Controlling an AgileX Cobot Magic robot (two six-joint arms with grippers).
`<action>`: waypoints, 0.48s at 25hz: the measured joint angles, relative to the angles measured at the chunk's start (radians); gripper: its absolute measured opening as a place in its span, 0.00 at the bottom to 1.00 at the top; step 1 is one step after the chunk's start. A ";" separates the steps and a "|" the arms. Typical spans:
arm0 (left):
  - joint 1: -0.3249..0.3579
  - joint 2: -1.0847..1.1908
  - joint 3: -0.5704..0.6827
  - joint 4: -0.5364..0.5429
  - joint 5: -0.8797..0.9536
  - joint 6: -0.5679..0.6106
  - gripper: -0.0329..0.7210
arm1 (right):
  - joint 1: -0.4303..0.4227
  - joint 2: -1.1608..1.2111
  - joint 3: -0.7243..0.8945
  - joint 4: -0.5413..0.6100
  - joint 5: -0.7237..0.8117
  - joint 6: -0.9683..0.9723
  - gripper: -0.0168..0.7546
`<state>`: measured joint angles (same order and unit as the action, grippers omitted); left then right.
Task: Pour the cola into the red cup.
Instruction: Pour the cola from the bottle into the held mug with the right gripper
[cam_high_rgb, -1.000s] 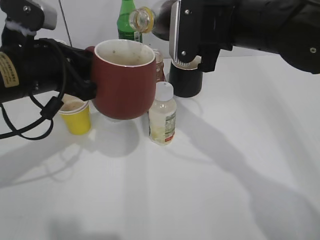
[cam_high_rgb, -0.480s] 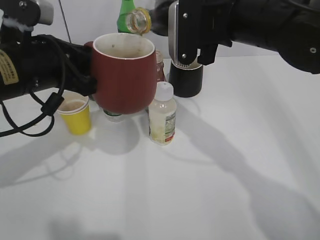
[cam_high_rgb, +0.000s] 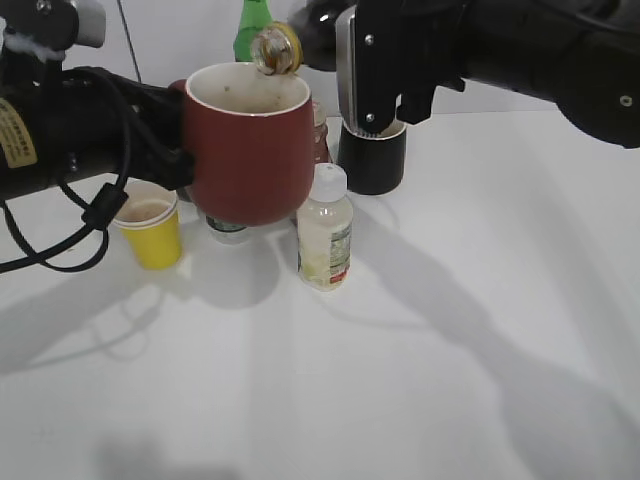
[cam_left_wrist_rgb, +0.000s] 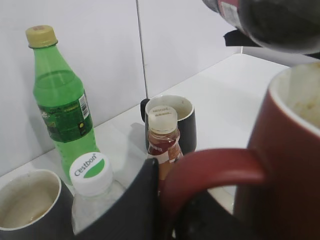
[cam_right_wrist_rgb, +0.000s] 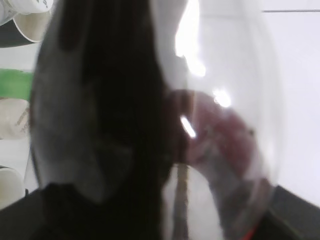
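The red cup (cam_high_rgb: 250, 150) hangs in the air, held by its handle (cam_left_wrist_rgb: 210, 167) in my left gripper (cam_high_rgb: 175, 150), which is shut on it. Its pale inside shows at the rim (cam_left_wrist_rgb: 300, 100). My right gripper (cam_high_rgb: 375, 70) is shut on the cola bottle, tipped on its side. The bottle's open gold-ringed mouth (cam_high_rgb: 273, 48) sits just over the cup's back rim. Dark cola partly fills the bottle body in the left wrist view (cam_left_wrist_rgb: 272, 22) and the right wrist view (cam_right_wrist_rgb: 115, 115). The right jaws themselves are in view around the bottle.
On the white table (cam_high_rgb: 450, 330) stand a yellow paper cup (cam_high_rgb: 152, 228), a small pale bottle with a white cap (cam_high_rgb: 325, 230), a black mug (cam_high_rgb: 372, 155), a green bottle (cam_left_wrist_rgb: 60, 100), a small brown bottle (cam_left_wrist_rgb: 162, 137), a Cestbon water bottle (cam_left_wrist_rgb: 90, 175) and another dark mug (cam_left_wrist_rgb: 27, 205).
The left gripper has lifted the red cup slightly. The cola bottle has tipped further, its mouth swinging left and down to the cup's rim.
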<state>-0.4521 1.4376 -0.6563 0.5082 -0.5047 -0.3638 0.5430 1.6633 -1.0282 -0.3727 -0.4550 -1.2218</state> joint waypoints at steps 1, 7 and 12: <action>0.000 0.000 0.000 0.000 0.000 0.000 0.12 | 0.000 0.000 0.000 0.000 0.000 -0.005 0.64; 0.000 0.000 0.000 0.000 0.000 0.000 0.12 | 0.000 0.000 0.000 -0.001 -0.018 -0.012 0.64; 0.000 0.000 0.000 0.000 0.000 0.000 0.12 | 0.000 0.000 0.000 -0.001 -0.023 -0.014 0.64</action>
<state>-0.4521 1.4376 -0.6563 0.5082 -0.5047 -0.3638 0.5430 1.6633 -1.0282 -0.3737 -0.4775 -1.2356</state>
